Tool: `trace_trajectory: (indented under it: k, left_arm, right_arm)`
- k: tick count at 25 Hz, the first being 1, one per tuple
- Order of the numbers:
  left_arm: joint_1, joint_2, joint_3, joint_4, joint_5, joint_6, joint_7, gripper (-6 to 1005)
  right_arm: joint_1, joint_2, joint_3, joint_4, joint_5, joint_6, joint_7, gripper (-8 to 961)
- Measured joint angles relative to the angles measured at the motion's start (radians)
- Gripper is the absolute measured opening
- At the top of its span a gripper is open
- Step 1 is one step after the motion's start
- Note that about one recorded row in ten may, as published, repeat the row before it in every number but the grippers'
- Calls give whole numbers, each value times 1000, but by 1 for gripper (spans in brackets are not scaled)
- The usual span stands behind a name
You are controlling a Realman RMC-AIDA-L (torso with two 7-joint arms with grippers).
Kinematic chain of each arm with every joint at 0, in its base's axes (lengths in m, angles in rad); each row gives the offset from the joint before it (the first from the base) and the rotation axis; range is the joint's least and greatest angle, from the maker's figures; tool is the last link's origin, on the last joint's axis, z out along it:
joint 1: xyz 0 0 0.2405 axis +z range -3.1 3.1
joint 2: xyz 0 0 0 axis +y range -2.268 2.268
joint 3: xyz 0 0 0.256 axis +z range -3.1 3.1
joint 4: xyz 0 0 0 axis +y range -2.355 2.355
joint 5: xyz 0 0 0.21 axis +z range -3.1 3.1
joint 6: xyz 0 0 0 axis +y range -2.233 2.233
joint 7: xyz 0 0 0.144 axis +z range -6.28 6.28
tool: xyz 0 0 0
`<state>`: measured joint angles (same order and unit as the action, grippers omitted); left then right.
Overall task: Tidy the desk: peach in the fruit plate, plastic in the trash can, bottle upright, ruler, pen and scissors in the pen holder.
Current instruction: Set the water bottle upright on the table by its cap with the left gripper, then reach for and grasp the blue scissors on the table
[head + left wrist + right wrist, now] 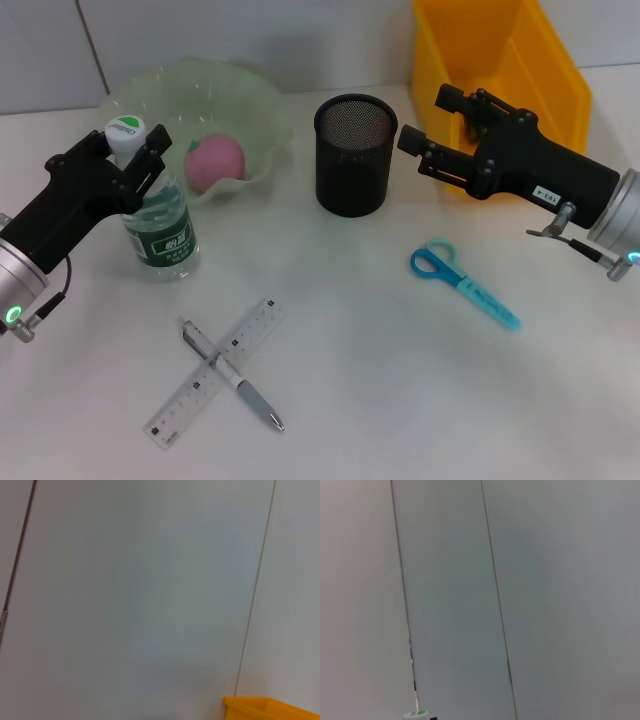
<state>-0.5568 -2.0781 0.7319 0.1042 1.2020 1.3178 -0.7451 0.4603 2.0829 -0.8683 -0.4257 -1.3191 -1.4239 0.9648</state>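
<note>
A clear water bottle (162, 228) with a green label stands upright at the left, and my left gripper (127, 148) is shut on its neck just under the white cap (124, 130); the cap (417, 713) also peeks into the right wrist view. The pink peach (214, 162) lies in the pale green fruit plate (250, 95). In front of the black mesh pen holder (354, 155), blue scissors (462, 284) lie to the right. A clear ruler (215, 370) and a grey pen (232, 375) lie crossed near the front. My right gripper (428, 120) hovers open beside the pen holder. Plastic is in view.
The yellow trash can (500, 75) stands at the back right behind my right arm, and its rim (270, 707) shows in the left wrist view. A white wall backs the table. Bare tabletop lies between the ruler and the scissors.
</note>
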Motion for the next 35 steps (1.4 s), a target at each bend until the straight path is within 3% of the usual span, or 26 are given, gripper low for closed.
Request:
trace_trajectory:
  k: [6,20,22,27,35]
  left_arm:
    - [5,1,0,0,1,13,-12,450]
    - [21,8,30,23,15,83,-59,788]
    - [37,10,55,55,15,100,-97,788]
    - [127,13,133,215,15,170,-220,789]
    - [310,40,261,495,16,271,-422,790]
  right_arm:
    - [-2,0,0,1,0,-1,-1,783]
    - [1,0,0,10,0,-1,-11,777]
    - [1,0,0,10,0,-1,-11,776]
    - [1,-1,5,8,0,-1,-11,774]
    - [-7,-3,10,1,0,-4,-11,771]
